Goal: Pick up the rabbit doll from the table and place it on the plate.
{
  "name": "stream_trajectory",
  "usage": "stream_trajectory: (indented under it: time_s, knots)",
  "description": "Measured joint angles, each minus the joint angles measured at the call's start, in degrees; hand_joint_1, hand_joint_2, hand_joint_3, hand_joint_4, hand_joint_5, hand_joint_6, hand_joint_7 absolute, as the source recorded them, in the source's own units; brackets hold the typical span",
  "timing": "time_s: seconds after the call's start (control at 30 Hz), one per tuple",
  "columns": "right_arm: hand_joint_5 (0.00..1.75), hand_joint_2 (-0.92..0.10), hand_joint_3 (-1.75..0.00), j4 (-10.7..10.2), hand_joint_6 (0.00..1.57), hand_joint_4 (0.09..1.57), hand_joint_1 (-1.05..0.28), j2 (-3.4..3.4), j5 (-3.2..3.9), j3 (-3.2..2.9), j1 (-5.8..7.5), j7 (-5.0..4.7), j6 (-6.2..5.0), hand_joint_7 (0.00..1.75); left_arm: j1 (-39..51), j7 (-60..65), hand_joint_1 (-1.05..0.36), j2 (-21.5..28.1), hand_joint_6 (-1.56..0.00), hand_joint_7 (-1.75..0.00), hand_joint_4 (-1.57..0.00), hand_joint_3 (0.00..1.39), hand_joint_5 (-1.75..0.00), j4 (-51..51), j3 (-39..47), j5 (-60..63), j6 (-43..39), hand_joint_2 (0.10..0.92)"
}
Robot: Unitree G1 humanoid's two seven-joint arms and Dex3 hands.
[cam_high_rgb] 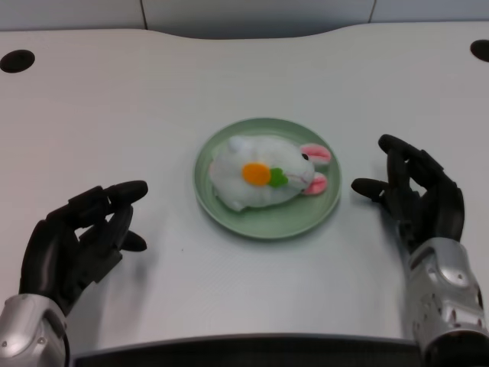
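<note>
A white rabbit doll [260,173] with pink ears and an orange carrot on its body lies on its side on the green plate [229,210] at the middle of the table. My left hand [80,241] rests at the lower left, well apart from the plate, fingers curled and holding nothing. My right hand [416,195] sits to the right of the plate, also holding nothing.
The white table [153,92] has two dark round holes at its far corners, one at the left [17,60] and one at the right [480,50]. The table's near edge runs along the bottom of the picture.
</note>
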Motion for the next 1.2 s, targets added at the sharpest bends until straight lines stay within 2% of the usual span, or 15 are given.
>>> stream_trajectory:
  time_s: [0.1, 0.37, 0.5, 0.7, 0.93, 1.07, 1.2]
  knots:
    - [1.05, -0.92, -0.32, -0.3, 0.68, 0.69, -0.32, 0.02, -0.06, 0.07, 0.13, 0.13, 0.0, 0.49, 0.76, -1.22, -0.45, -0.18, -0.79, -0.56, -0.51, 0.47, -1.64, -0.36, 1.23, -2.36, 2.2, 0.921]
    - [1.04, -0.92, -0.34, -0.66, 0.68, 0.68, -0.31, -0.07, -0.07, 0.06, 0.46, 0.52, 0.0, 0.49, 2.47, -2.34, -0.46, -0.83, -0.74, -0.73, -0.53, 0.46, -1.63, 0.14, 1.93, -3.5, 2.09, 0.921]
    - [1.06, -0.92, -0.33, -0.85, 0.68, 0.7, -0.32, -0.09, -0.01, -0.05, 0.49, 0.64, 0.0, 0.5, 2.57, -2.74, -0.44, -1.06, -0.66, -0.84, -0.49, 0.48, -1.62, 0.97, 1.99, -3.48, 1.49, 0.921]
    - [1.04, -0.92, -0.31, -0.87, 0.68, 0.69, -0.33, -0.11, 0.02, -0.2, 0.49, 0.71, 0.0, 0.5, 2.62, -4.29, -0.44, -0.98, -0.63, -0.9, -0.47, 0.47, -1.61, 2.43, 2.1, -3.45, 0.45, 0.921]
    - [1.03, -0.92, -0.31, -0.85, 0.67, 0.69, -0.32, -0.25, 0.12, -0.59, 0.49, 1.47, 0.0, 0.49, 2.42, -4.26, -0.44, -0.95, -0.62, -0.94, -0.46, 0.48, -1.61, 3.56, 2.47, -3.18, -0.44, 0.921]
    - [1.03, -0.92, -0.31, -0.85, 0.67, 0.7, -0.33, -0.3, 0.12, -0.8, 0.49, 1.46, 0.03, 0.49, 2.41, -4.19, -0.44, -0.99, -0.61, -0.97, -0.44, 0.47, -1.62, 3.57, 2.54, -3.09, -0.44, 0.921]
    - [1.04, -0.92, -0.31, -0.86, 0.67, 0.71, -0.32, -0.35, 0.13, -0.99, 0.49, 1.45, 0.58, 0.49, 2.18, -4.19, -0.44, -1.04, -0.61, -0.98, -0.47, 0.46, -1.63, 4.14, 2.76, -3.1, -0.54, 0.921]
